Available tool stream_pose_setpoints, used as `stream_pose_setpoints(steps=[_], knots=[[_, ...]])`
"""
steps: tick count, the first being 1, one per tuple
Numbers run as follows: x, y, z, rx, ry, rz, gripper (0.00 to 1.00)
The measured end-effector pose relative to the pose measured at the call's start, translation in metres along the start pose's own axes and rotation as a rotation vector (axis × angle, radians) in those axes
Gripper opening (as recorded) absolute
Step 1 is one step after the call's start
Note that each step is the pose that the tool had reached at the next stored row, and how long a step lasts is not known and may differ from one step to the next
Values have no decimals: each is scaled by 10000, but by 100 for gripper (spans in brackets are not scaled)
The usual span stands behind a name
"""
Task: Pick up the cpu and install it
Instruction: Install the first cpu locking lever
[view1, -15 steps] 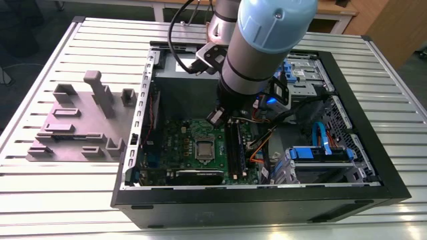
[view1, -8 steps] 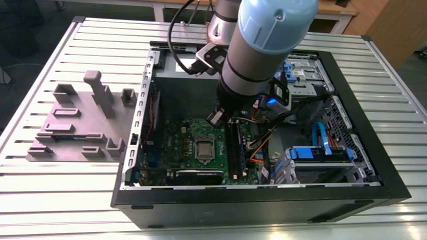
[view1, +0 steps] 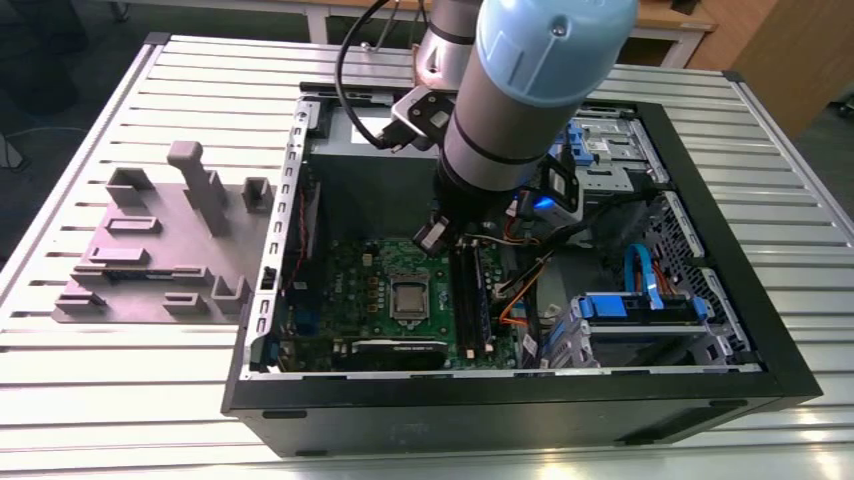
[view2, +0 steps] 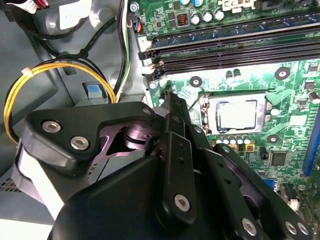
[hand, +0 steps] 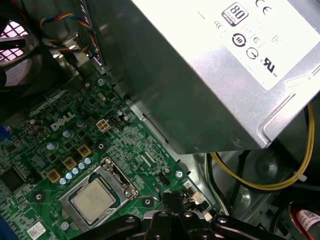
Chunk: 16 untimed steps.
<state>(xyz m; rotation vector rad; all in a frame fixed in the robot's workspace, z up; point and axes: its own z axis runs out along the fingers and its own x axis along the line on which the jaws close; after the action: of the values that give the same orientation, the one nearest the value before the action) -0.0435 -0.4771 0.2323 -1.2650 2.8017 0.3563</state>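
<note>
One arm (view1: 514, 110) is reaching into the computer case (view1: 507, 395) in the exterior view, its gripper (view1: 438, 238) hanging over the motherboard (view1: 360, 270), where the cpu (view1: 408, 297) is lying in its socket (view1: 408, 279). In the second wrist view the fingers (view2: 174, 120) are pressing together, grasping nothing, apart from the cpu (view2: 239, 114). In the first wrist view the cpu (hand: 95, 201) is sitting near the grey metal box (hand: 200, 75).
</note>
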Motion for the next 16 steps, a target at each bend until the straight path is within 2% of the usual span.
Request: stream_pose_setpoints(steps=[3, 8, 9, 10, 16], knots=[[1, 1, -3, 47, 62, -18, 11], [1, 7, -14, 84, 108, -39, 11], [3, 8, -14, 106, 137, -46, 11], [11, 10, -17, 161, 222, -101, 11], [41, -12, -25, 160, 248, -183, 11]])
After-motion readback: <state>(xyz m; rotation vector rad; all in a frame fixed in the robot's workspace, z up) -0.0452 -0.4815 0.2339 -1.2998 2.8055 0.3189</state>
